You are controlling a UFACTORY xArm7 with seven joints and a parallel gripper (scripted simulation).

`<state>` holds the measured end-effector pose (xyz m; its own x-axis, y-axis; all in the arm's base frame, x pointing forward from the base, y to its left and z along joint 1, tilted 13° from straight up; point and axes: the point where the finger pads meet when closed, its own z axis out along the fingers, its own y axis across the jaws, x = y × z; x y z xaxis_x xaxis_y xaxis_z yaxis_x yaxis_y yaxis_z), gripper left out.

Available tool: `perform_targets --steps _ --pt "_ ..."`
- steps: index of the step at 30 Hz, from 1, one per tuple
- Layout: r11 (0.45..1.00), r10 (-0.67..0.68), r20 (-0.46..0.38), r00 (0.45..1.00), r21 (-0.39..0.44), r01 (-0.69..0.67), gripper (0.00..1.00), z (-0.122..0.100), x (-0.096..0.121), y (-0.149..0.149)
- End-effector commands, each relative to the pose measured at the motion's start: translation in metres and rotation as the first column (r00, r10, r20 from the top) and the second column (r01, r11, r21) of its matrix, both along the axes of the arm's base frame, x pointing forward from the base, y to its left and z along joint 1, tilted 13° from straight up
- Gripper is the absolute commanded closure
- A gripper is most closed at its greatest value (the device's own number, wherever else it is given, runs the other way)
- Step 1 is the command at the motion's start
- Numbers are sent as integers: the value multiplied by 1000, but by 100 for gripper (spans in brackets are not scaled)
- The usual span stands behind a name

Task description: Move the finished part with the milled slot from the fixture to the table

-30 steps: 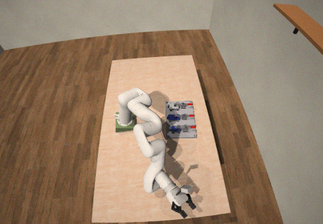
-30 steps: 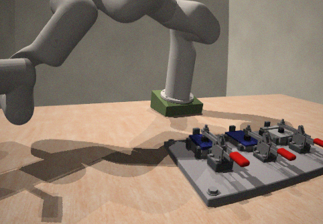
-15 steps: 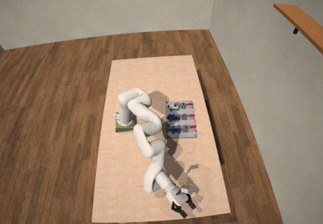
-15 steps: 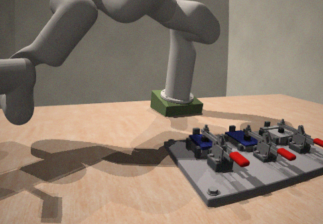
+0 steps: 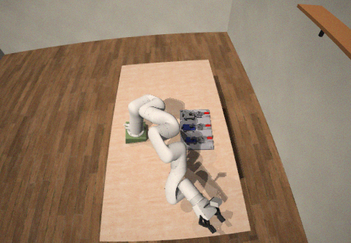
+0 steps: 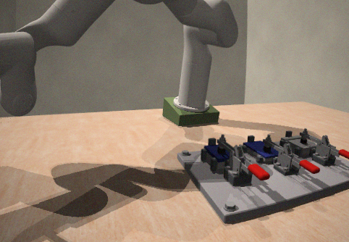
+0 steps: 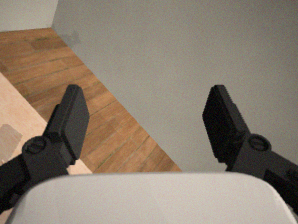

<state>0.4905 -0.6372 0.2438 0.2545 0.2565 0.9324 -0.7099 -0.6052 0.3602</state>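
Top view: the arm is mounted on a green base toward 9 o'clock on the table. The gripper is extended toward 5 o'clock, near the table's end. Its fingers are spread wide; nothing is grasped.

The fixture is set at 3 o'clock from the base, well apart from the gripper. The finished part, grey, is seated in the 12 o'clock nest; its slot cannot be made out. One blue blank is held in the middle nest, the other blank in the 6 o'clock nest.

Exterior view: a clamp bar is reached over each part, and the red handles are pointed outward, away from the base. Whether each clamp is locked cannot be told. Exact seating on the rest pads is too small to be read.

Wrist view: wall and floor are seen between the fingers, with the table at 9 o'clock.
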Motion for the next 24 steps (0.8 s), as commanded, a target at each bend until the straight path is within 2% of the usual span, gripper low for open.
perform_targets --steps 1,3,5,6,19,21,24 --pt "999 -7 -10 1000 49 7 0 16 15 1" --pt "993 -13 -13 1000 119 15 0 38 33 12" --pt "992 -14 -14 1000 126 16 0 41 35 13" --pt "987 -20 -14 1000 161 22 0 51 42 19" --pt "986 -21 -14 1000 166 23 0 53 43 20" --pt "966 -40 -14 999 254 42 0 79 57 38" --pt "966 -40 -14 999 254 42 0 79 57 38"
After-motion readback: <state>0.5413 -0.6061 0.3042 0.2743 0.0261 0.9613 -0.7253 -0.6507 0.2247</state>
